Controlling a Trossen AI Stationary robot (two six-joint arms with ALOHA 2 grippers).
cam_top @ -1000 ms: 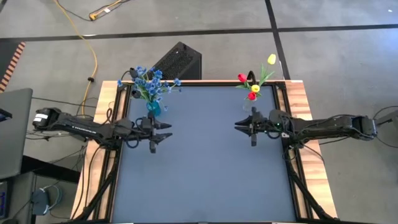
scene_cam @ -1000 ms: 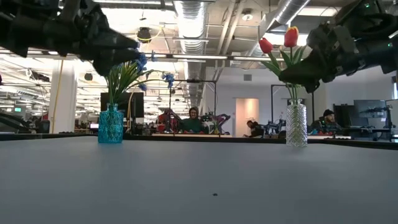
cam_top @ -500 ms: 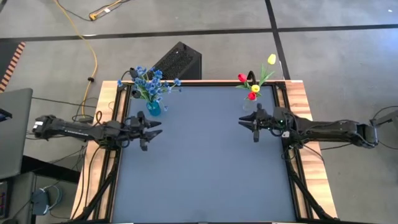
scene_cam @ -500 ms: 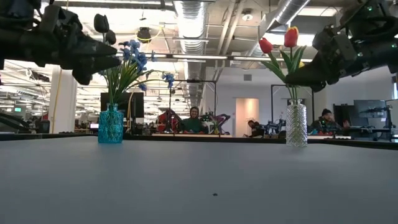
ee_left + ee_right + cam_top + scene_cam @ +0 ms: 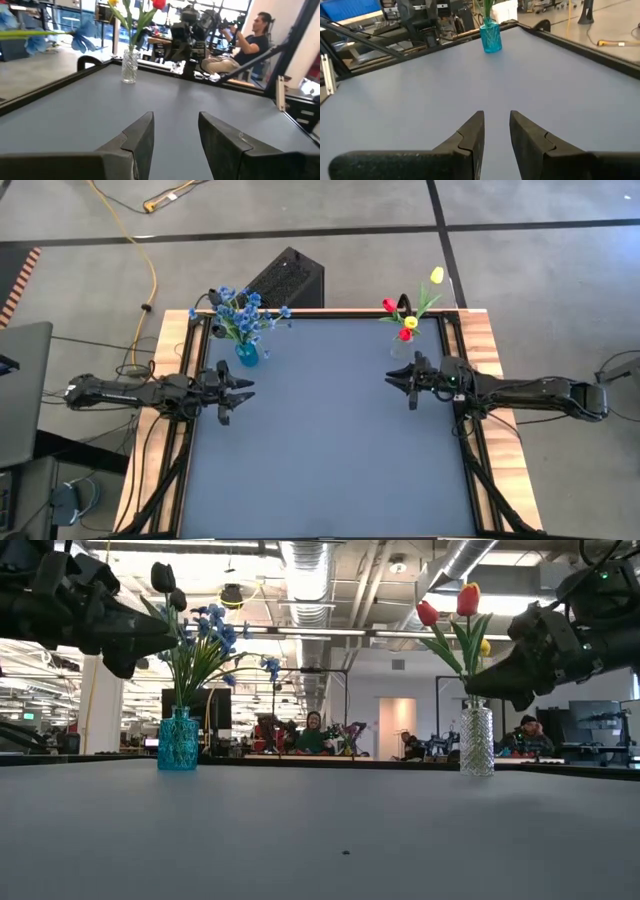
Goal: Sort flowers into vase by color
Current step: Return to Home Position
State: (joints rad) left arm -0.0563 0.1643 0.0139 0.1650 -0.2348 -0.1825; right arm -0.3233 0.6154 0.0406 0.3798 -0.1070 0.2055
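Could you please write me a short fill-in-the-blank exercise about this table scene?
1. The flowers in the teal vase are mostly ___.
2. The tulips in the transparent vase are red and ___.
3. The left gripper and the right gripper both have their jaws ___, gripping nothing.
Missing words: blue; yellow; open.

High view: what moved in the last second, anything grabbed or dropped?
The left gripper drew back toward its base; the right gripper retreated slightly toward its own. Nothing grabbed or dropped; jaws open, empty. The blue flowers in the teal vase and the tulips in the clear vase stayed put.
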